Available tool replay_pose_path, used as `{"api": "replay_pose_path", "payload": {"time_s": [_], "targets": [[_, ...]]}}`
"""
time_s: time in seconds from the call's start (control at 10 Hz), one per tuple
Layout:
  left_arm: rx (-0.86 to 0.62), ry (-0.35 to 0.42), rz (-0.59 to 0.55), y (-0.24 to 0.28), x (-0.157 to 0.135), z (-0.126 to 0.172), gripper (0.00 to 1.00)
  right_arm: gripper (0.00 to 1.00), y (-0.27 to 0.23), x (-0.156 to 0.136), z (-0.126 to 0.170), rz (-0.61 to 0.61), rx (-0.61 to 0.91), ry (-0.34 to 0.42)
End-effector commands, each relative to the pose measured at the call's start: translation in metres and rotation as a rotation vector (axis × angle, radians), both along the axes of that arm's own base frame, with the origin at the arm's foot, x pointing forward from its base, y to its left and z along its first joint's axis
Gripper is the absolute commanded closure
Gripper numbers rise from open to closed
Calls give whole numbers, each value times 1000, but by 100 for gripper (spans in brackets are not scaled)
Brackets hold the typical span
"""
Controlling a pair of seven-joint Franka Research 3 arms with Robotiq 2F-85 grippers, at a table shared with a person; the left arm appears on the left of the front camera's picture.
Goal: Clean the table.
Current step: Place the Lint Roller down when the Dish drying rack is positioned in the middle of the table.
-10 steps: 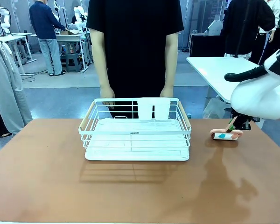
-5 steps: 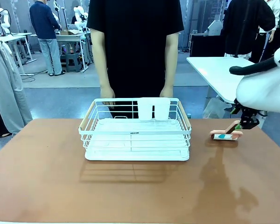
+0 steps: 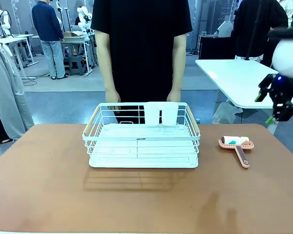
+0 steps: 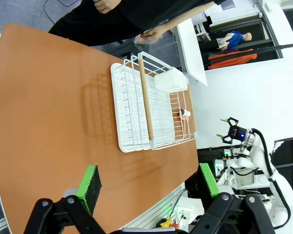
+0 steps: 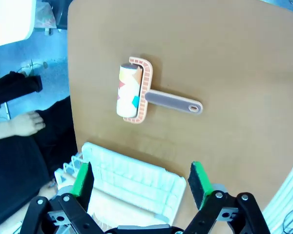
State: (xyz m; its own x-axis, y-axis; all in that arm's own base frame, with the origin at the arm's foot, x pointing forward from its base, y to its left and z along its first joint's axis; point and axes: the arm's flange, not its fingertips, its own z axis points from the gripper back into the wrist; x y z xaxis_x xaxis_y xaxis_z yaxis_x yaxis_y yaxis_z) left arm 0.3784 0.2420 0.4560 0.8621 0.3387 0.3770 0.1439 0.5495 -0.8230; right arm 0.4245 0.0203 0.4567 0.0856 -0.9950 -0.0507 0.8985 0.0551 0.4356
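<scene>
The reddish-brown table [image 3: 49, 185] carries a lint roller [image 3: 236, 145] with a pink frame and grey handle, lying flat near the right edge. My right gripper [image 3: 264, 108] hangs open, high above and to the right of the roller, holding nothing. Looking down from the right wrist, the lint roller [image 5: 136, 92] lies on the table [image 5: 224, 58] beyond my open right gripper [image 5: 140, 181]. My left gripper [image 4: 149, 181] is open and empty over the table's [image 4: 49, 97] near edge, far from the small lint roller [image 4: 185, 117].
A white wire dish rack [image 3: 141, 136] with wooden handles stands mid-table; a person behind it rests both hands [image 3: 112, 97] at its far rim. A white-topped table [image 3: 229, 73] stands off to the right. The rack also shows from the wrists [image 4: 151, 105] [image 5: 132, 180].
My right gripper has let go of the lint roller and risen up and to the right. The roller now lies flat with its handle pointing toward the near edge.
</scene>
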Motion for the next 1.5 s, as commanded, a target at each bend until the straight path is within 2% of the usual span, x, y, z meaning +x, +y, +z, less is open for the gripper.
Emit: {"api": "replay_pose_path", "payload": {"time_s": [0.0, 1.4], "targets": [[-16, -14, -2, 1, -1, 1, 0, 0, -8, -12, 10, 45, 12, 38], [-16, -14, -2, 1, -1, 1, 0, 0, -2, -14, 16, 26, 1, 28]]}}
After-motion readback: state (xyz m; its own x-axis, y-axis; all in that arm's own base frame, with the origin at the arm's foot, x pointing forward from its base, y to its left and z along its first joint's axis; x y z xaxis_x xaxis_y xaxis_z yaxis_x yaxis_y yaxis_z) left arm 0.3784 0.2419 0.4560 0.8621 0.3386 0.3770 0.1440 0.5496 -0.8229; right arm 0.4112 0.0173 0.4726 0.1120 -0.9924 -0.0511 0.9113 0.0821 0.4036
